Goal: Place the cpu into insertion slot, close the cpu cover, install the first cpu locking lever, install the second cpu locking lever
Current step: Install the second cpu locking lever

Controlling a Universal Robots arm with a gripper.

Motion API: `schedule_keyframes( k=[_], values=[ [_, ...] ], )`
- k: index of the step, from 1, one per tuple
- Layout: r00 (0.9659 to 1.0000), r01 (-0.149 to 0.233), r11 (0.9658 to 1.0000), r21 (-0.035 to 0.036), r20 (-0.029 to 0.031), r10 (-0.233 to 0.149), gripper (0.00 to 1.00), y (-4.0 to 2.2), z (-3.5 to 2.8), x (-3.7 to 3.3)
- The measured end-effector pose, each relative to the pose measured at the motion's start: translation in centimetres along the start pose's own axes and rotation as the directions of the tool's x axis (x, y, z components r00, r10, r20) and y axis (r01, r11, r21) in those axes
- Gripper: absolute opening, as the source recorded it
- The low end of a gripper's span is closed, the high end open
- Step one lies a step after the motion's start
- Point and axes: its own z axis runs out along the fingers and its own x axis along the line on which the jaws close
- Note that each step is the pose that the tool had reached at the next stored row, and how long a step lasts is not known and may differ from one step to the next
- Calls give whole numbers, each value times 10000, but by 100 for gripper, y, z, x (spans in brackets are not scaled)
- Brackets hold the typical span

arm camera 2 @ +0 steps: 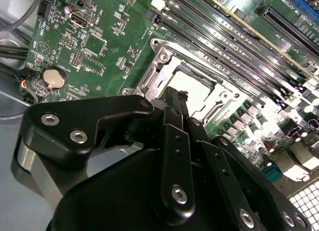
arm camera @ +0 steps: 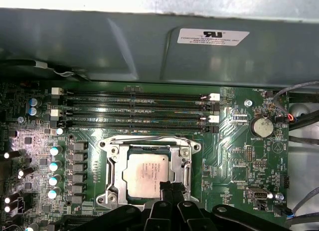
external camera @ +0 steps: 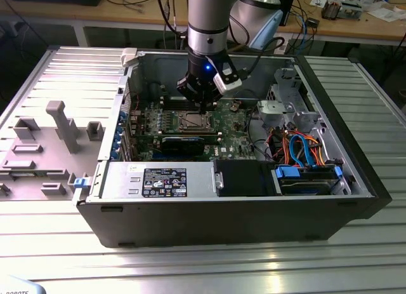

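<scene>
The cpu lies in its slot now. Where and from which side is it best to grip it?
By two opposite edges, from straight above, I think: the cpu is a thin square lying flat, sunk among metal. But the cover seems to lie over its edges, leaving just its top face free, so the cover would likely have to open first.

cpu (arm camera: 148,175) in insertion slot (arm camera: 115,156), cover (arm camera: 185,163) down
</scene>
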Motion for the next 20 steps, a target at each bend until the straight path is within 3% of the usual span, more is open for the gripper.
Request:
schedule_keyframes(
  k=[8, 11, 14, 16, 20],
  values=[
    [10000, 1, 10000, 2, -17, -1, 11, -1, -1, -1],
    [9998, -5, 10000, -57, -187, 4, 11, -13, 8, 0],
    [9997, -12, 9999, -118, -247, 9, 11, -90, 13, 4],
    [9996, -17, 9999, -124, -267, 14, 11, -128, 13, 5],
    [9993, -48, 9999, -127, -372, 43, 11, -224, 11, 7]
  ],
)
